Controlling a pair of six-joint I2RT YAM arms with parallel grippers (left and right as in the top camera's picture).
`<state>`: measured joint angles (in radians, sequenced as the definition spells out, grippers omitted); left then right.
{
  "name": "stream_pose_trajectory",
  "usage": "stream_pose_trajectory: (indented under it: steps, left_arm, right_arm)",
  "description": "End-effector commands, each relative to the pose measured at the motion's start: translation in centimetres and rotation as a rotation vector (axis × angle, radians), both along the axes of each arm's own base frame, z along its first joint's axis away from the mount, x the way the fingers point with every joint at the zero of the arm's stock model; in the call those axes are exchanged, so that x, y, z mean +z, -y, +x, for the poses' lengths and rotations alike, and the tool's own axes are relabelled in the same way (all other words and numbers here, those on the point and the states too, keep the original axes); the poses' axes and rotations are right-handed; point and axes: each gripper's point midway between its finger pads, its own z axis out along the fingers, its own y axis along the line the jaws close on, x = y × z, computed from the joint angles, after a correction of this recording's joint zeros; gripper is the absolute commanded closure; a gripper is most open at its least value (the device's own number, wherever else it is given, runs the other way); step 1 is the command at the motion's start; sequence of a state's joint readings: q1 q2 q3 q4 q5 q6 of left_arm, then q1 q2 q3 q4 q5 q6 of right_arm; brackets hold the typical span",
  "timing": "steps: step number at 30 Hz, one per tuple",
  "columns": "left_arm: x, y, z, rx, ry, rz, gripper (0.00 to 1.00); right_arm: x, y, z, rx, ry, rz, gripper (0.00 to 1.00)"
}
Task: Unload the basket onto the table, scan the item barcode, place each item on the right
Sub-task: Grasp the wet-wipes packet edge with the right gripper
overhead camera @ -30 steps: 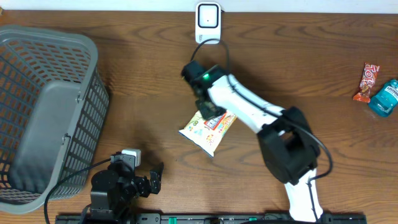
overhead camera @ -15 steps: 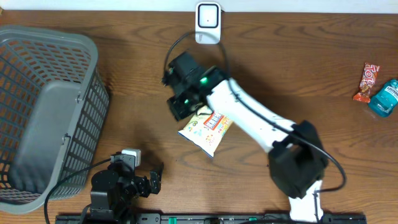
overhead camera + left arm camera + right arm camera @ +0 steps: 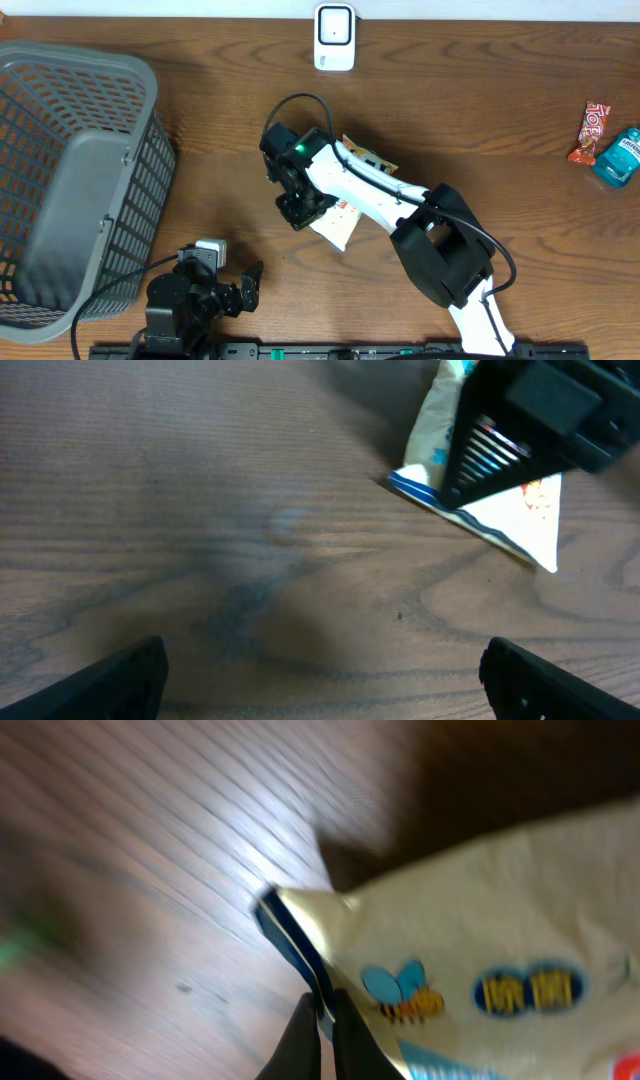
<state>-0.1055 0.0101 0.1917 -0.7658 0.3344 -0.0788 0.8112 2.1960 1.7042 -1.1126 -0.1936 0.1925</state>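
From overhead you see the whole layout. The white scanner point(image 3: 334, 36) sits at the far edge of the table point(image 3: 500, 90). The grey basket point(image 3: 70, 170) is on the left, and a candy bar point(image 3: 592, 130) and a blue bottle point(image 3: 618, 155) lie far off to the right. The snack packet point(image 3: 338, 222) lies near the middle of the table, well apart from the scanner. The right arm point(image 3: 370, 190) covers most of it, so only a pale corner and a strip behind the arm show. The right gripper point(image 3: 300, 205) is over the packet's left end, but from above you cannot see how its jaws stand.

The right wrist view settles that. The right gripper point(image 3: 320, 1020) has its fingers pressed together on the dark-trimmed edge of the snack packet point(image 3: 480, 950), not gripping it. This view is blurred and the printing is unreadable, so you cannot tell which face carries the barcode.

The left wrist view shows what the other two do not. The snack packet point(image 3: 510, 510) lies flat on the wood under the right gripper point(image 3: 530, 420). The left gripper point(image 3: 320, 680) has its jaws spread wide, with one fingertip in each lower corner and only bare table between them. Overhead, the left gripper point(image 3: 252, 285) sits low at the near edge, dark and hard to make out.
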Motion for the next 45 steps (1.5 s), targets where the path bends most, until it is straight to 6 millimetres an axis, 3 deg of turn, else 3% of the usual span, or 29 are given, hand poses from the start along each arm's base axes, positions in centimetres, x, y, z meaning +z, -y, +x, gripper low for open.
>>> stream_pose_trajectory:
  steps: [1, 5, 9, 13, 17, 19, 21, 23, 27, 30, 34, 40, 45]
  left_arm:
    - [-0.8, -0.1, -0.6, 0.0, -0.04, 0.003, 0.0]
    - [-0.8, -0.1, -0.6, 0.0, -0.04, 0.003, 0.0]
    - [-0.8, -0.1, -0.6, 0.0, -0.04, 0.003, 0.0]
    - [-0.8, -0.1, -0.6, 0.0, -0.04, 0.003, 0.0]
    - [-0.8, -0.1, -0.6, 0.0, -0.04, 0.003, 0.0]
    - [-0.8, -0.1, -0.6, 0.0, -0.04, 0.003, 0.0]
    - [-0.8, -0.1, -0.6, 0.0, -0.04, 0.003, 0.0]
    - [-0.8, -0.1, -0.6, 0.0, -0.04, 0.003, 0.0]
    - [-0.8, -0.1, -0.6, 0.0, -0.04, 0.003, 0.0]
    - [-0.8, -0.1, -0.6, 0.0, -0.04, 0.003, 0.0]
    - [-0.8, -0.1, -0.6, 0.0, -0.04, 0.003, 0.0]
    - [-0.8, -0.1, -0.6, 0.0, -0.04, 0.003, 0.0]
    - [-0.8, -0.1, -0.6, 0.0, -0.04, 0.003, 0.0]
  right_arm:
    - [0.0, 3.1, 1.1, 0.012, 0.078, -0.152, 0.99]
    - [0.1, 4.4, 0.7, 0.003, 0.058, -0.202, 0.99]
    - [1.2, 3.2, 0.4, -0.004, 0.043, -0.13, 0.99]
    - [4.4, 1.0, 0.5, 0.006, 0.056, 0.01, 0.99]
    - [6.9, 0.8, 1.5, -0.04, 0.123, 0.049, 0.99]
    - [7.2, 1.7, 3.9, -0.222, 0.23, -0.007, 0.94]
    - [6.7, 1.8, 6.4, -0.316, 0.344, -0.027, 0.9]
    - [5.7, 0.6, 7.5, -0.298, 0.393, 0.007, 0.87]
    - [2.4, -1.4, 5.8, -0.26, 0.282, 0.044, 0.89]
    - [0.3, -1.5, 4.7, -0.236, 0.226, 0.012, 0.95]
    - [-1.2, -0.2, 3.4, -0.226, 0.172, -0.065, 0.99]
    - [-1.0, 4.4, 2.6, -0.208, 0.191, -0.279, 0.99]
    - [-0.2, 5.1, 2.6, -0.195, 0.191, -0.299, 0.99]
